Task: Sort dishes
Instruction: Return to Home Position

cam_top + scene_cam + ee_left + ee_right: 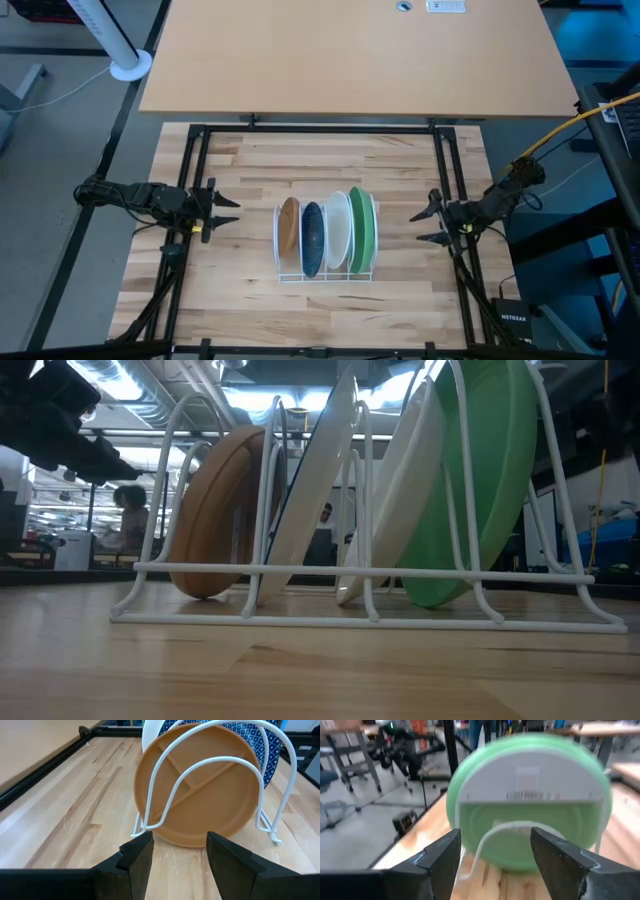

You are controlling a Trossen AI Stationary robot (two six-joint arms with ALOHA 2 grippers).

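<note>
Four plates stand on edge in the white wire rack (326, 270) at the table's middle: tan-brown divided plate (289, 226), dark blue plate (312, 240), white plate (338, 230), green plate (361, 230), from left to right. In the low view their lower rims rest on the rack's bottom wires (360, 573). My left gripper (228, 212) stands open left of the rack, facing the tan plate (200, 785). My right gripper (424, 226) stands open right of the rack, facing the green plate (525, 815). Neither touches anything.
A black frame (195, 180) runs round the wooden work surface. A larger tan tabletop (350, 55) lies beyond the far edge. Bare wood lies between each gripper and the rack. People show in the room behind in the low view (128, 510).
</note>
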